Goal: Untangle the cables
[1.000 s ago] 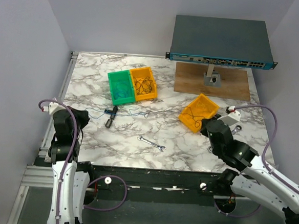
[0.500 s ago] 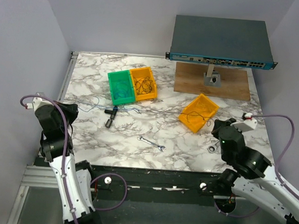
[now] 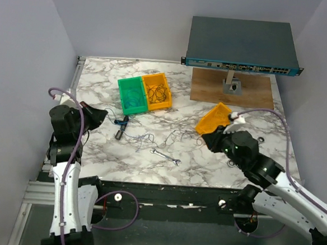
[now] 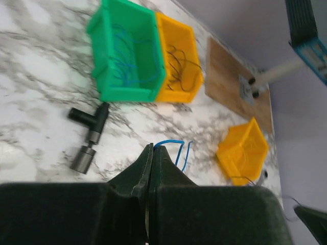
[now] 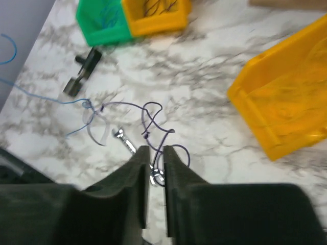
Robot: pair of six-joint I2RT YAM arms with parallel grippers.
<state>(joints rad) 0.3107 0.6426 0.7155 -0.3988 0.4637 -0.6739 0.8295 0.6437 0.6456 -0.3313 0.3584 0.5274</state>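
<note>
Cables point(image 5: 147, 133) loose nr wrench point(image 5: 127, 143).

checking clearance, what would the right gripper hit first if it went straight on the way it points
probably the table top well beyond the wrench, its end showing between the jaws, with the dark cable just past it; depth unclear

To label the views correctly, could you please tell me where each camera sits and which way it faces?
Top external: above and behind the bases, looking down on the table; left arm and right arm show.
Left wrist: on the left arm, facing across toward the far right; left fingers, shut on a blue cable, show.
Right wrist: on the right arm, looking down and leftward at cables and wrench; right fingers, slightly parted, show.
Shared by all: the green bin.
</note>
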